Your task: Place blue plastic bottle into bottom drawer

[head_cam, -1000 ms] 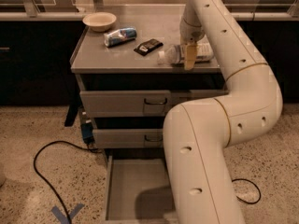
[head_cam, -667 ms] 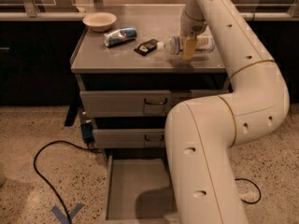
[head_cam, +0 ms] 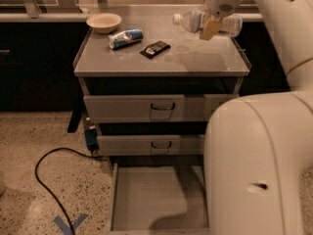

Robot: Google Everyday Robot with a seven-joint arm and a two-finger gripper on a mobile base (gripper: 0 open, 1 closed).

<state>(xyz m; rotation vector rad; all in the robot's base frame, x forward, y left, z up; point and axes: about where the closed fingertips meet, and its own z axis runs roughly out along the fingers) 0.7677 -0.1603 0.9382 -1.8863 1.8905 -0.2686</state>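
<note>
Aloft over cabinet top (head_cam: 146, 65), pincer (head_cam: 210, 27) clamps blue plastic bottle (head_cam: 190, 21)

You see the gripper (head_cam: 210, 28) up over the back right of the table (head_cam: 195, 62), holding the blue plastic bottle (head_cam: 188, 19) and covering its middle. The big white arm (head_cam: 249, 160) hides the right side of the bottom drawer (head_cam: 151, 199). The drawer's front is cut off below.

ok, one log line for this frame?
claw: shut on blue plastic bottle | position: over cabinet top, right rear | bottom drawer: open, bottle not in yet
</note>
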